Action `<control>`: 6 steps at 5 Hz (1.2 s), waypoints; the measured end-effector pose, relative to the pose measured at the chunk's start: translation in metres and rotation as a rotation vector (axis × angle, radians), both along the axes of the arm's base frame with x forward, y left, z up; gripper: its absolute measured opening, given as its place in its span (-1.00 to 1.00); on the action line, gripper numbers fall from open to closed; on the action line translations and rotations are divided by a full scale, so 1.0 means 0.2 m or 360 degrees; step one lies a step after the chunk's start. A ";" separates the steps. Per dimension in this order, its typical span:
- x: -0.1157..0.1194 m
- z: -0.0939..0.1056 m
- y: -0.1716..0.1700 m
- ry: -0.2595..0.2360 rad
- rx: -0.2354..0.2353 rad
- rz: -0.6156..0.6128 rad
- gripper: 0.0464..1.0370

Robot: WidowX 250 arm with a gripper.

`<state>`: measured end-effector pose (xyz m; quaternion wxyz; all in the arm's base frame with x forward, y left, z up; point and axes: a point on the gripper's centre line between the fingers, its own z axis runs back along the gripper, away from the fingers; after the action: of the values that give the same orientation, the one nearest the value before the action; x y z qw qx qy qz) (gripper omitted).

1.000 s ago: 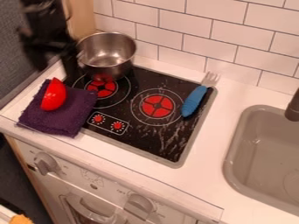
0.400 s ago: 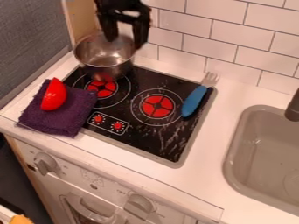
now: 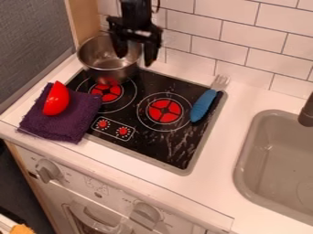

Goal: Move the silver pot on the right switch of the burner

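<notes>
At the far left, the purple cloth [image 3: 61, 119] lies with the red piece [image 3: 56, 98] on it, at the silver pot's 7 to 8 o'clock and apart from its wall. The silver pot [image 3: 109, 68] stands upright at the back left of the cooktop [image 3: 183, 172], just behind the left burner [image 3: 106, 93] and partly over its ring. It is round, with no handle in sight, so it offers no long axis to line up with; what counts is the side of the rim the claw meets.

To the right comes the claw [image 3: 135, 58], its fingers spread well apart and nothing in its hold. The silver pot's middle lies at its 9 o'clock. One finger hangs over the pot's mouth, the other just outside the 3 o'clock stretch of rim, and the gap between them runs roughly from 10 to 4 o'clock. That looks close to straddling the wall; how far above the rim the tips are, one cannot tell. The next move probably calls for lowering there, then closing across the metal.

The right switch [image 3: 123, 131] sits at the pot's 6 o'clock, nearer the front edge; the right burner [image 3: 164, 110] is at its 5 o'clock, with the blue-handled fork [image 3: 203, 105] beyond. A one-sided pinch could tip the pot during the carry.
</notes>
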<state>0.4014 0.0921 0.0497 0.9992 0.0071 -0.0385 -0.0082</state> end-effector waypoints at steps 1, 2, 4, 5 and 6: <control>0.00 -0.05 0.00 0.0001 0.0015 0.0001 0.18; -0.03 -0.12 0.01 0.0054 0.0042 0.0003 -0.40; -0.04 -0.11 -0.01 0.0058 0.0035 -0.0082 -0.91; -0.10 0.00 -0.02 0.0020 -0.0037 -0.0148 -0.93; -0.25 0.18 -0.14 -0.0068 -0.0116 -0.0293 -0.93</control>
<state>0.3510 0.0637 0.0859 0.9927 -0.0325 -0.0606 -0.0986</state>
